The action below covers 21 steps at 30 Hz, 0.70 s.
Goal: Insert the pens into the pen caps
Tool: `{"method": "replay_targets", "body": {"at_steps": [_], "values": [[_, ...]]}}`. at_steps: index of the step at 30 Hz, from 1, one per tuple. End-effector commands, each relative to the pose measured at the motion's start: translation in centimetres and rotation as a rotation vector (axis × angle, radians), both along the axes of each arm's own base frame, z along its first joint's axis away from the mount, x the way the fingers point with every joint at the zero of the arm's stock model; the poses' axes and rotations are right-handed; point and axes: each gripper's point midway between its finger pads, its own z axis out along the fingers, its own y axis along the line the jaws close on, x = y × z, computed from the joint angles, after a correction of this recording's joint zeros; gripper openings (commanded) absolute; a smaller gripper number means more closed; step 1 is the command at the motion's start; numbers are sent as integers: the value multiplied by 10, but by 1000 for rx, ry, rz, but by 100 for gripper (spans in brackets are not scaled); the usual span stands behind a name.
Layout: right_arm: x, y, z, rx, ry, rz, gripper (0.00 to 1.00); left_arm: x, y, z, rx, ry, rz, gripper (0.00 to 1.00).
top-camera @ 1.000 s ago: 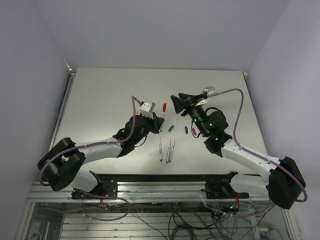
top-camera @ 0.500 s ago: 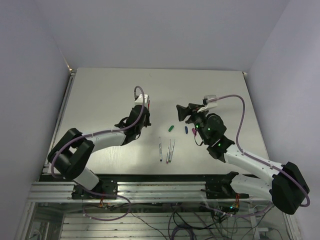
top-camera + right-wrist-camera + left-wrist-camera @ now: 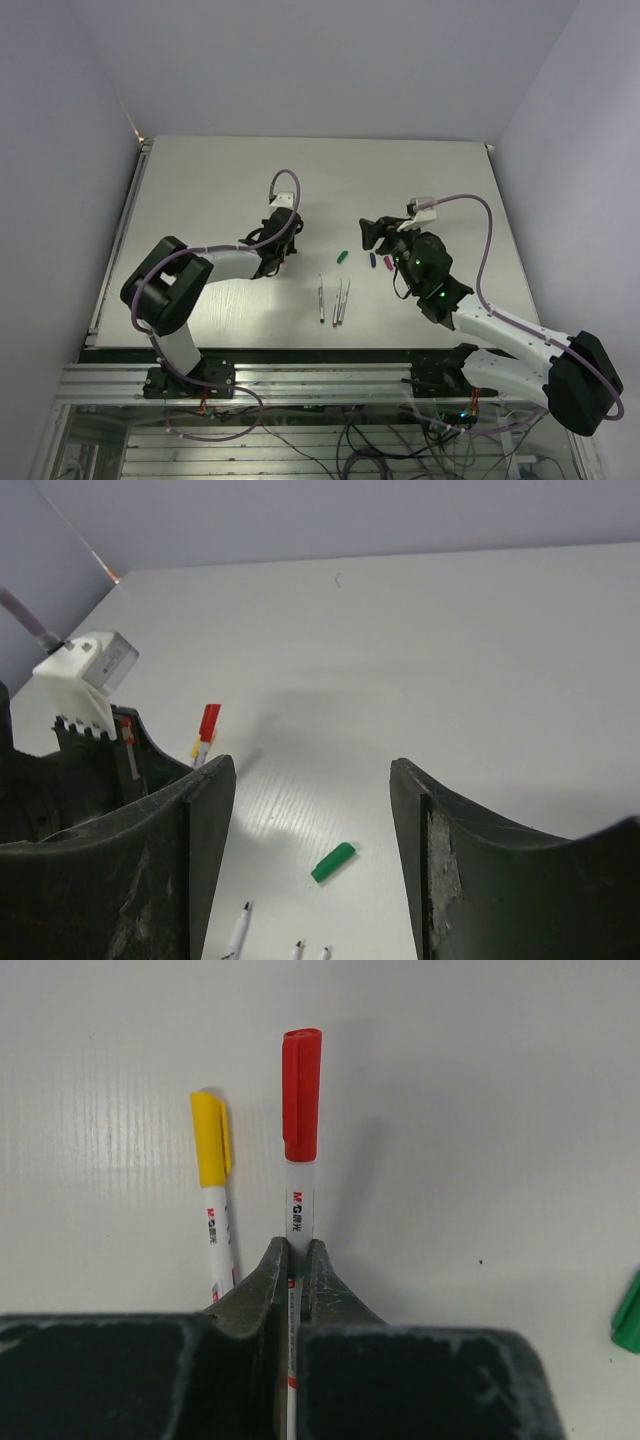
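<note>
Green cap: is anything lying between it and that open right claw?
Nothing visible does. The green cap lies on the table ahead of the open right gripper, roughly facing the gap between its fingers; only table shows between them.

My left arm [image 3: 215, 265] lies low, angled in toward the middle, its hand [image 3: 297, 1260] pinched tight on the barrel of a red-capped pen [image 3: 301, 1095]. My right arm [image 3: 480, 320] reaches in from the right, its hand [image 3: 312, 765] pointing left, fingers spread wide apart.

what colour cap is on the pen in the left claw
Red cap; the left wrist view shows it best.
</note>
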Motion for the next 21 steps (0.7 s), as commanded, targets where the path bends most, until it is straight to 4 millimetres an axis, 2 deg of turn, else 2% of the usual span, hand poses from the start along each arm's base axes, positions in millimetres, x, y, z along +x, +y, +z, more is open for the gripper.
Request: {"method": "replay_targets", "body": {"at_steps": [1, 6, 11, 21], "values": [[-3, -7, -9, -11, 22, -22, 62, 12, 7, 0, 2, 2, 63, 8], [-4, -7, -15, -11, 33, -22, 62, 12, 7, -5, -4, 19, 75, 18], [-3, -5, -18, -9, 39, -14, 61, 11, 6, -7, -14, 24, 73, 22], [-4, -2, -20, 1, 42, -4, 60, 13, 3, -1, -32, 12, 72, 36]]}}
